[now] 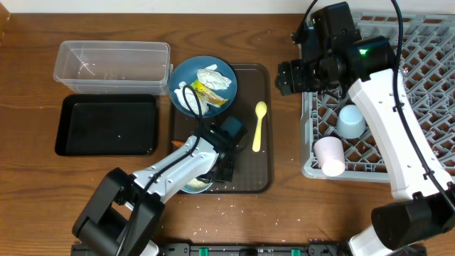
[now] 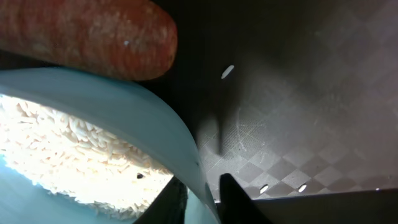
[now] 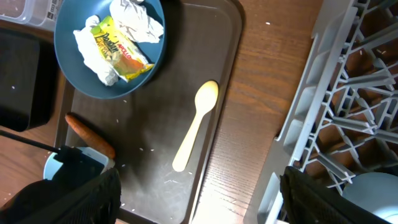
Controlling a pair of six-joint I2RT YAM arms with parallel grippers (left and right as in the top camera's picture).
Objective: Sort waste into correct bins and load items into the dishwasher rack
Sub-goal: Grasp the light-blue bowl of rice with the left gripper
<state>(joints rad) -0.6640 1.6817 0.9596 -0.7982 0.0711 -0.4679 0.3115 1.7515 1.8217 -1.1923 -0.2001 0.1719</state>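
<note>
My left gripper (image 1: 207, 173) is shut on the rim of the light-blue bowl (image 1: 195, 186) at the brown tray's front left; in the left wrist view one finger is inside and one outside the rim (image 2: 202, 186). The bowl (image 2: 112, 102) holds white rice (image 2: 74, 149). The orange carrot (image 2: 87, 34) lies just beyond it. The dark-blue plate (image 1: 186, 73) carries paper wads (image 1: 213, 77) and the yellow-green wrapper (image 1: 206, 92). The yellow spoon (image 1: 259, 126) lies on the tray. My right gripper (image 3: 199, 199) is open and empty above the left edge of the grey rack (image 1: 419, 71).
The clear tub (image 1: 114, 67) and the black tray (image 1: 106, 124) sit at the left. The brown serving tray (image 1: 249, 171) is in the middle. The light-blue cup (image 1: 351, 121) and pink cup (image 1: 329, 155) lie in the rack. Rice grains dot the table front.
</note>
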